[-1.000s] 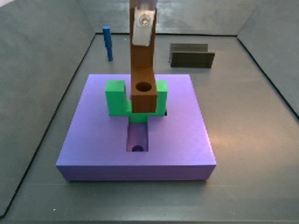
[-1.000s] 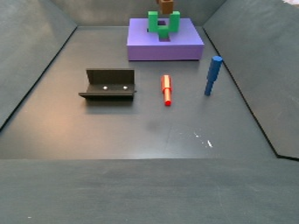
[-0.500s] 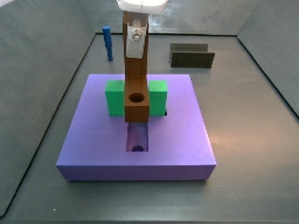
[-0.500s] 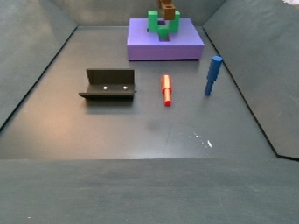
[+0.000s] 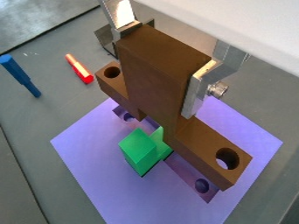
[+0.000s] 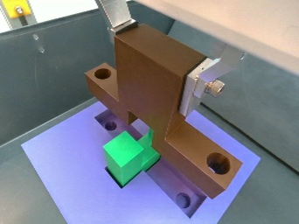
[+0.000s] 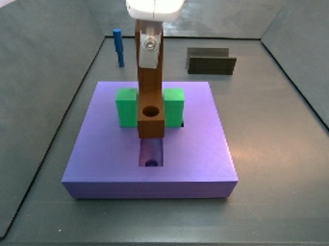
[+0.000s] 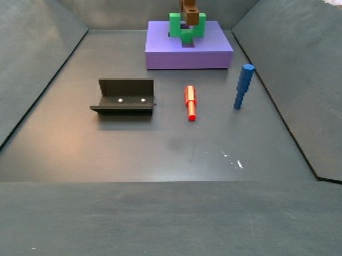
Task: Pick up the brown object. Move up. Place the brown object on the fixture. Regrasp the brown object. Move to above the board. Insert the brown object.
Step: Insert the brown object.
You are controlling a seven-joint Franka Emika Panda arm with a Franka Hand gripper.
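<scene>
Gripper (image 7: pixel 150 40): I see it above the board (image 7: pixel 193 159), clamped on the brown object's top.
Brown object (image 7: pixel 150 101): upright, lower end above the green block's (image 7: pixel 127 107) gap.
Fixture (image 8: pixel 124 97): well apart.

The claw (image 7: pixel 150 43) has lowered the brown object (image 7: pixel 152 96) further toward the board's (image 7: pixel 90 159) slot.

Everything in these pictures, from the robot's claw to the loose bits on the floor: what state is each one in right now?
End effector: above the board, shut on the brown bar.
Brown bar: held upright, lower end still above the green block, over the slot.
Green block: sitting on the board, beneath the bar.
Board: flat on the floor, near end of slot uncovered.
Fixture: empty.
Red bar: lying loose on the floor.
Blue post: standing upright.
</scene>
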